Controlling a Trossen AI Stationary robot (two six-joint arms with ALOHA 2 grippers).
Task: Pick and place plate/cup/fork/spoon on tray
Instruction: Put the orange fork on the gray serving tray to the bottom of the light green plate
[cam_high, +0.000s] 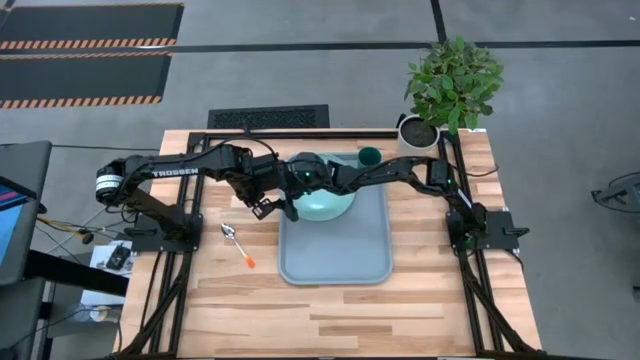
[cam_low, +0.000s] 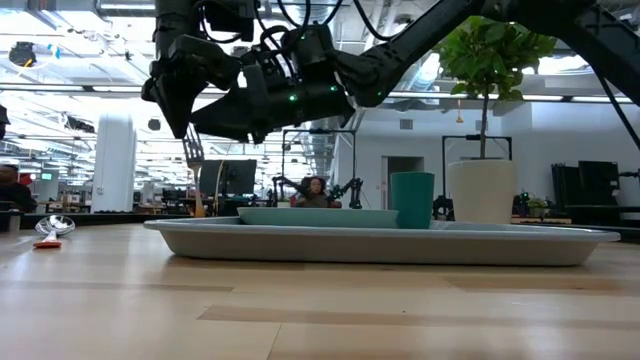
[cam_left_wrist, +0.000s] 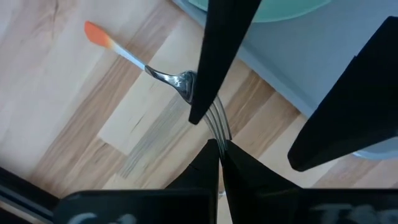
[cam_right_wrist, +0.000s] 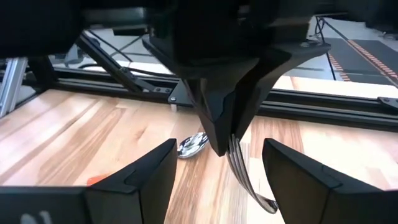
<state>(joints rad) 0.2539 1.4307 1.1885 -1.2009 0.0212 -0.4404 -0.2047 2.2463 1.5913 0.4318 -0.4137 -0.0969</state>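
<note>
Fork (cam_left_wrist: 208, 109) clamped in left end effector (cam_left_wrist: 217, 146); right end effector (cam_right_wrist: 214, 174) spread, empty; arm (cam_high: 165, 172) reads TROSSEN.

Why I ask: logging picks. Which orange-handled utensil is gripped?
The fork, its tines pinched in the left gripper; the spoon lies free on the table.

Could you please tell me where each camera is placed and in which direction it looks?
High: above the table, looking straight down; both arms show, left gripper and right gripper near the plate.
Low: at table-top height, looking level across the tray into the room; the arms hang from above.
Left wrist: on the left arm, looking at the fork pinched in its own fingers.
Right wrist: on the right arm, facing the left gripper and the spoon; own open fingers show.
Shared: both wrist views show the fork.
</note>
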